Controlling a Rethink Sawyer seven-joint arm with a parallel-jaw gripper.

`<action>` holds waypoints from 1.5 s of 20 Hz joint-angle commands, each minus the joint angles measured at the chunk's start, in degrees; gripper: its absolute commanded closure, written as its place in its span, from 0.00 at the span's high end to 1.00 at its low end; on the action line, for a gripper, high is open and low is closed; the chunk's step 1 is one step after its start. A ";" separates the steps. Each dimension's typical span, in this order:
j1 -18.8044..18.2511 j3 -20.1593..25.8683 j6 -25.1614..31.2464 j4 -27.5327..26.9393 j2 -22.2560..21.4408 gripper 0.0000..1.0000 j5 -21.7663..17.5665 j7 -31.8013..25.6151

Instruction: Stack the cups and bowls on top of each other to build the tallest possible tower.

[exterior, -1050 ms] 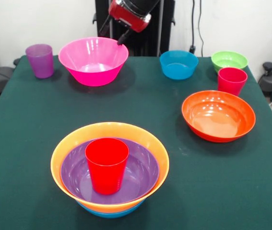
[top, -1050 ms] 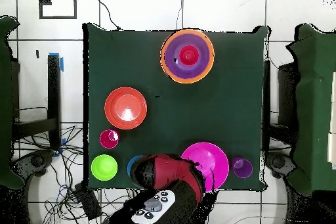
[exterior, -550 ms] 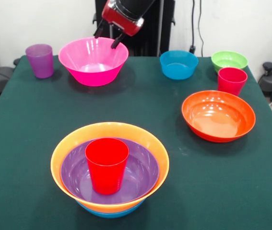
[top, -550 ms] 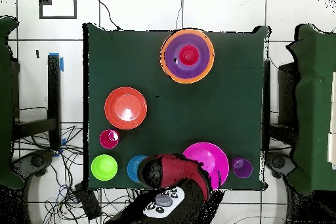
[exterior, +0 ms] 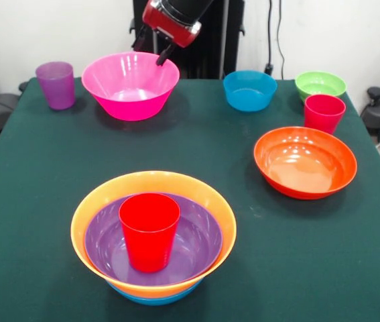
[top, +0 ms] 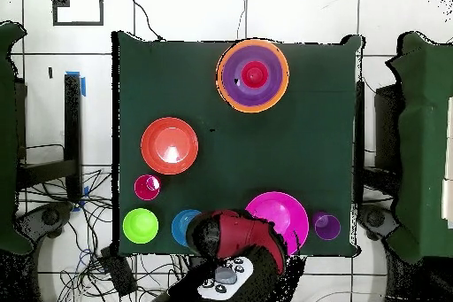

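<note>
Three nested glossy plastic bowls form the tower (exterior: pixel 153 231): blue lowest and mostly hidden, then orange, then purple, with an opaque red plastic cup (exterior: pixel 149 230) upright inside. At the table's (exterior: pixel 196 154) far edge, the red-and-black gripper (exterior: pixel 151 51) hangs over the large glossy pink plastic bowl's (exterior: pixel 130 85) back rim, jaws spread almost fully and empty; whether a fingertip touches the rim is unclear.
</note>
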 commanded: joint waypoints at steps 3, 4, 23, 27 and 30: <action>0.08 9.39 2.13 1.99 -2.52 1.00 1.72 8.12; -0.20 10.00 2.80 2.38 -3.40 1.00 1.71 7.69; -1.14 15.27 -1.98 0.69 -0.97 1.00 2.24 9.54; -0.61 13.62 -4.41 -0.72 1.55 1.00 0.73 9.20; -0.79 12.98 -5.85 -1.32 2.68 1.00 0.33 9.09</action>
